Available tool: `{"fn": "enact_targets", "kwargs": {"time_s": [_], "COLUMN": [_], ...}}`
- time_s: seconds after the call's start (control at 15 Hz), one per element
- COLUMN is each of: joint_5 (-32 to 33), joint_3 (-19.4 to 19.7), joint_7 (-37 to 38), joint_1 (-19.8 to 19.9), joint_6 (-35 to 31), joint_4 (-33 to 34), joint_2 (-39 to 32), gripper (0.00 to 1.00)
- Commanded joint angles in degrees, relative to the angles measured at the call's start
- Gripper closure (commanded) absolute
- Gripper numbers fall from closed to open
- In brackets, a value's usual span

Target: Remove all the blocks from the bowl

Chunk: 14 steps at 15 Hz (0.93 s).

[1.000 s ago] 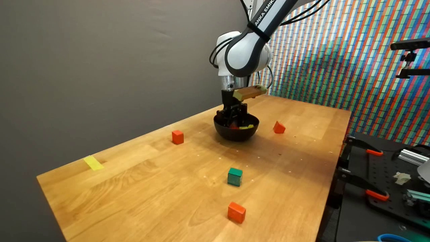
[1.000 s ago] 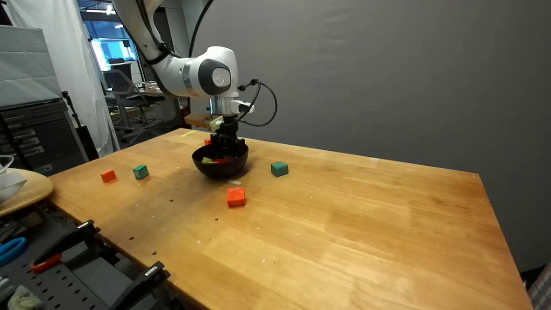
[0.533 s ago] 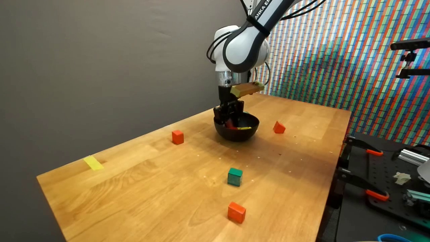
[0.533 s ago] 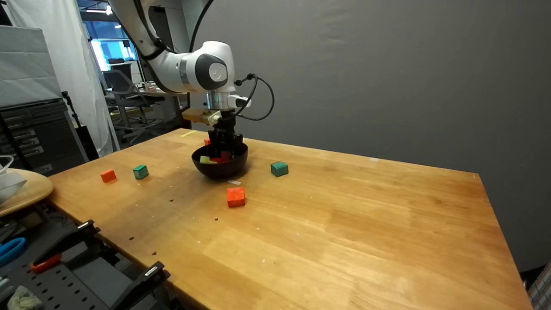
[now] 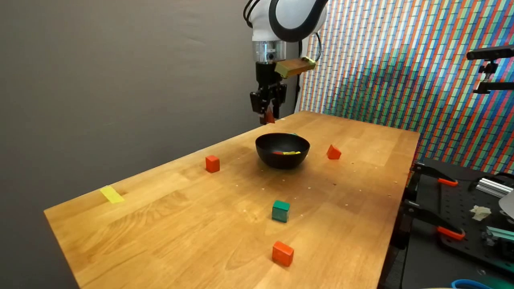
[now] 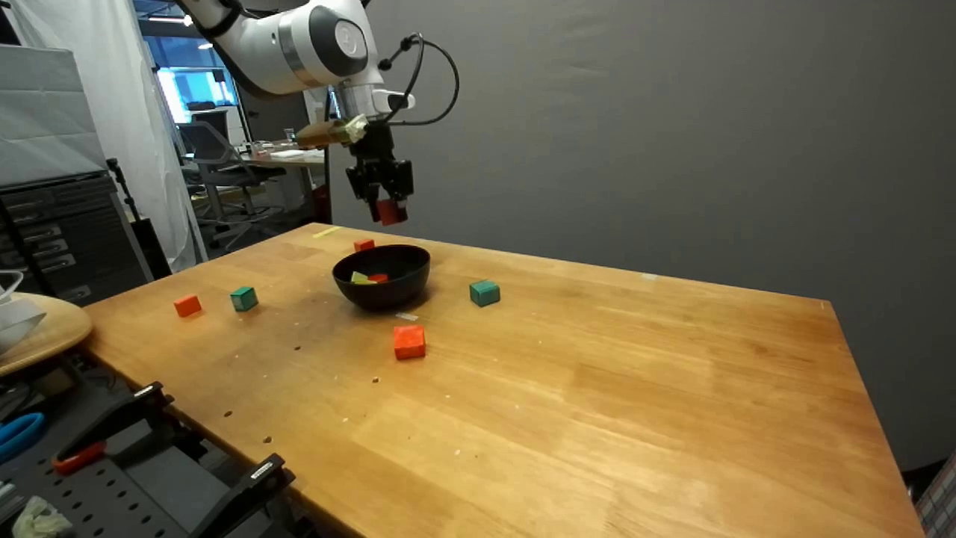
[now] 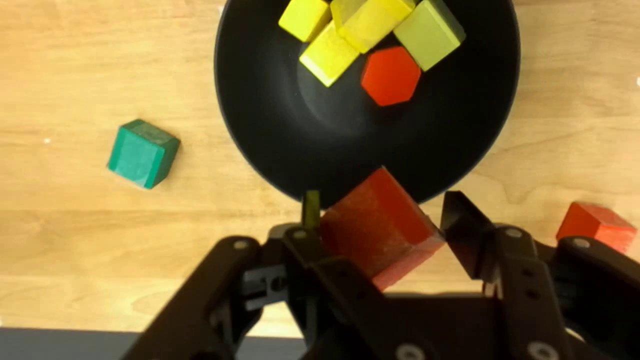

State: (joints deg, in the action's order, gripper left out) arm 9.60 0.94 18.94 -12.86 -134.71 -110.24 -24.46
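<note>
Inside bowl (image 7: 280, 125): red blk (image 7: 391, 76), prob. 4+ yellow blks (image 7: 330, 52); gripper (image 6: 389, 212) pinching another red blk (image 7: 377, 227).

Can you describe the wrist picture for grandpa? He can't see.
A robot gripper holds a red block, hiding part of a black bowl. Yellow blocks and another red block lie inside it. On the wooden table, a green block sits at left, an orange-red block at right.

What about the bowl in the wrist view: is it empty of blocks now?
No. In the wrist view, yellow blocks and a red block lie inside the bowl.
</note>
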Motion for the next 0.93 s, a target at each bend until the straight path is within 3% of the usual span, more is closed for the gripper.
{"fn": "enact_targets", "kwargs": {"time_s": [0.0,0.87], "joint_5": [1.5,-1.6], "joint_3": [0.3,1.5], "joint_7": [0.2,-1.2], "joint_1": [0.7,2.9], "joint_6": [-0.1,1.7], "joint_4": [3.5,32.1], "joint_2": [-1.3,-26.8], "gripper": [0.62,0.62]}}
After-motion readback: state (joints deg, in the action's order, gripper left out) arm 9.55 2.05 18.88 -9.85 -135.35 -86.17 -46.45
